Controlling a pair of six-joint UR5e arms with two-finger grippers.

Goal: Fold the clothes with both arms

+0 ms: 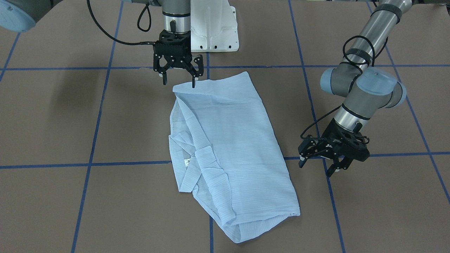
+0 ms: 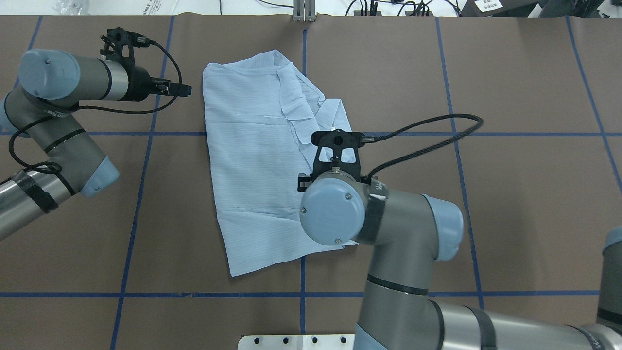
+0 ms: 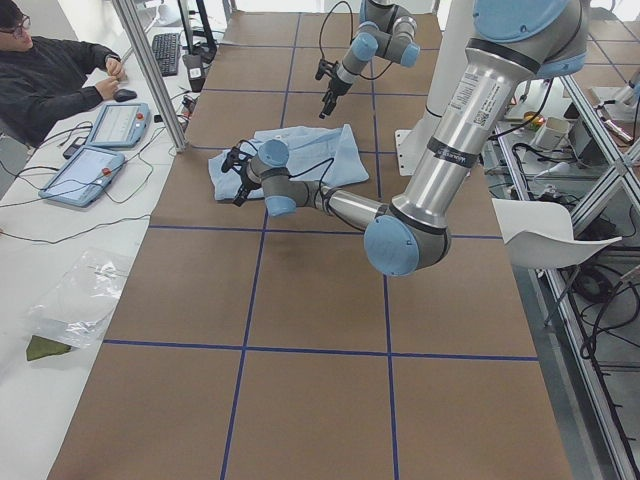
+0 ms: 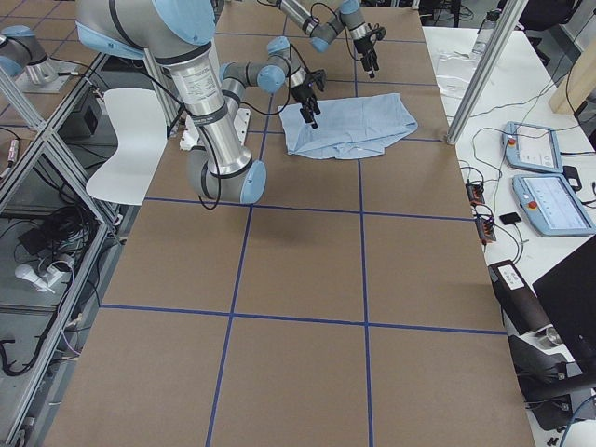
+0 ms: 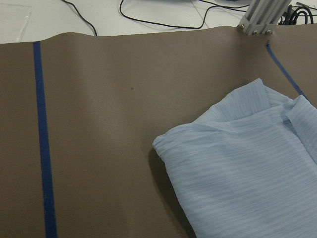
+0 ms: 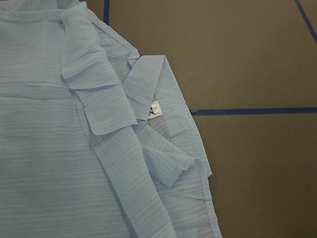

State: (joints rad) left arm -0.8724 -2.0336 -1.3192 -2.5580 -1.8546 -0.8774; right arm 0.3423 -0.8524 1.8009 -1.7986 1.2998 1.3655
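Note:
The light-blue striped shirt [image 1: 228,147] lies folded into a long panel on the brown table, collar and white neck label [image 1: 188,162] on its side edge. The right wrist view shows the same label [image 6: 154,108] and folded collar. My right gripper [image 1: 179,79] hangs open over the shirt's corner nearest the robot base, one fingertip [image 1: 193,84] just at the cloth edge. My left gripper [image 1: 316,168] is open and holds nothing, a short way off the shirt's long edge. The left wrist view shows a rounded shirt corner [image 5: 237,163]; no fingers show in either wrist view.
Blue tape lines [image 1: 105,163] divide the brown table cover. The white pedestal base [image 1: 214,28] stands behind the shirt. An aluminium post [image 2: 303,9] rises at the far edge. A person [image 3: 50,75] sits at a side desk with tablets [image 3: 100,150].

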